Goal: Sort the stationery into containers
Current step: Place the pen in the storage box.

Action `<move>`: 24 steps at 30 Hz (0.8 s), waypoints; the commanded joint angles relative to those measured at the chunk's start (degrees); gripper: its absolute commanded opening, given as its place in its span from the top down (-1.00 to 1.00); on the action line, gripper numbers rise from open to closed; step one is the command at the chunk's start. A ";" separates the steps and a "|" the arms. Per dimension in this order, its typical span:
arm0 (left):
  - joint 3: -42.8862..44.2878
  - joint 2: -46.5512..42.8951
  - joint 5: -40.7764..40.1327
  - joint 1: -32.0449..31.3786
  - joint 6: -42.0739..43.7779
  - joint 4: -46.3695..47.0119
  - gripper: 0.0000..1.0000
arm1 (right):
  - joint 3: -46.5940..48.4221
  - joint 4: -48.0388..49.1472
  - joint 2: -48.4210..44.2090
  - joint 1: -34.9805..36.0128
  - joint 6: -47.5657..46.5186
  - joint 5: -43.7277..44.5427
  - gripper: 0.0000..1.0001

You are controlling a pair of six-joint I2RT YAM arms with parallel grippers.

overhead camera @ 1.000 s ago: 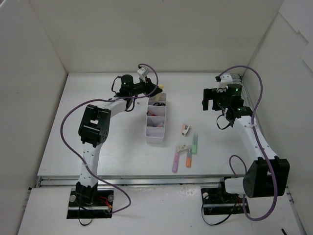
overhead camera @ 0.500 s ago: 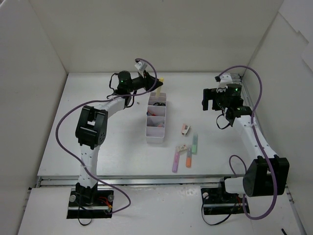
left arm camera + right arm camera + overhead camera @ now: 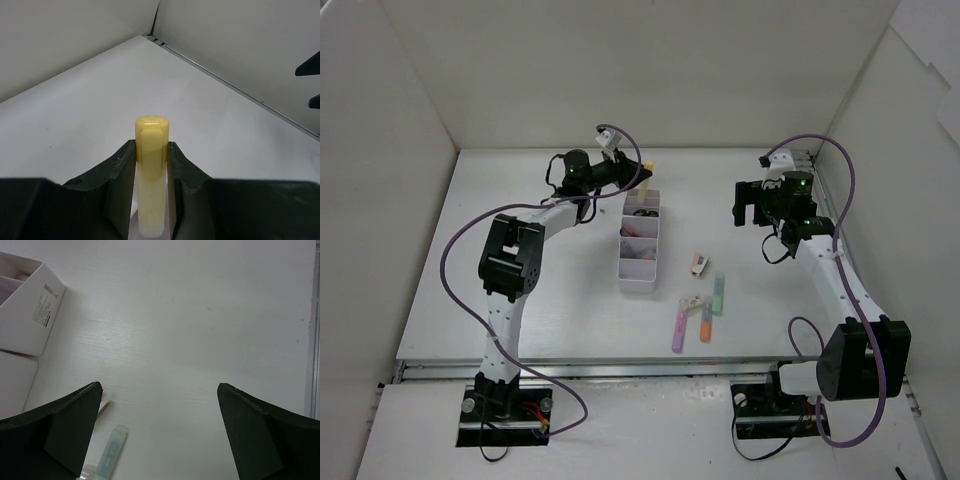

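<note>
My left gripper (image 3: 642,179) is shut on a yellow highlighter (image 3: 151,170), held above the far end of the white organiser tray (image 3: 639,282); the highlighter's tip (image 3: 647,163) sticks out past the fingers. The tray's compartments hold dark and small items. On the table lie a green highlighter (image 3: 718,293), an orange highlighter (image 3: 706,322), a purple highlighter (image 3: 678,328) and two small pale items. My right gripper (image 3: 750,203) is open and empty, raised at the right, away from them. In the right wrist view the green highlighter (image 3: 109,452) lies at the lower left.
White walls enclose the table on three sides. The tray's corner (image 3: 30,315) shows at the upper left of the right wrist view. A metal rail (image 3: 620,366) runs along the table's near edge.
My left gripper has lifted and tilted with the yellow highlighter over the tray's far end, then shifted slightly. The right arm has not moved.
</note>
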 commanded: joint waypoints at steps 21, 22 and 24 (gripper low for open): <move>-6.82 -8.32 -2.45 -0.20 1.87 0.28 0.27 | 2.63 2.40 -0.35 -0.26 -0.41 -0.78 -0.96; -6.82 -8.59 -2.80 -0.20 2.22 -1.12 -0.14 | 2.63 2.40 -0.44 -0.18 -0.41 -0.87 -0.96; -6.90 -9.73 -2.81 -0.20 3.01 -2.19 -0.28 | 2.63 2.40 -0.53 -0.35 -0.23 -1.22 -0.96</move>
